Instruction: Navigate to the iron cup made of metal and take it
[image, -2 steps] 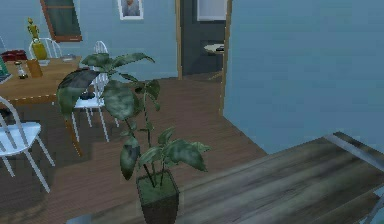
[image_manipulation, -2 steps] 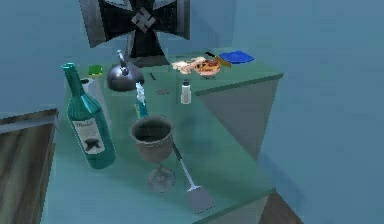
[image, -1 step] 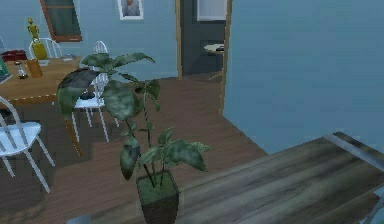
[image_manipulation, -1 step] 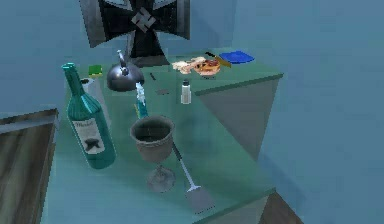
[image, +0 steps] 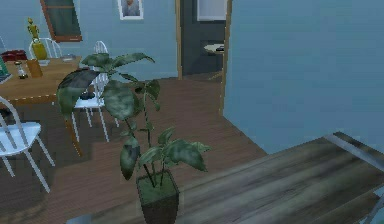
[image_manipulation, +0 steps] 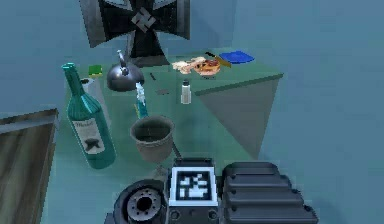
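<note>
Gripper (image_manipulation: 142, 200) sits low at the arm side view's bottom edge, its fingers hard to make out; cannot tell whether it holds anything. The cup (image_manipulation: 152, 138) stands just beyond on the teal counter (image_manipulation: 225, 82), beside a green bottle (image_manipulation: 88, 122). Approach judged done, take not yet done. Farther countertop items include a dark kettle, a small white bottle and some food.

The forward view looked ahead and down, a potted plant (image: 150, 130) near and a doorway (image: 205, 40) far back. The arm side view looked down closely on a teal surface (image_manipulation: 240, 88). Dark planks (image: 290, 180) at the forward view's lower right seemed to recur as planks (image_manipulation: 25, 160) at the arm side view's left edge.
</note>
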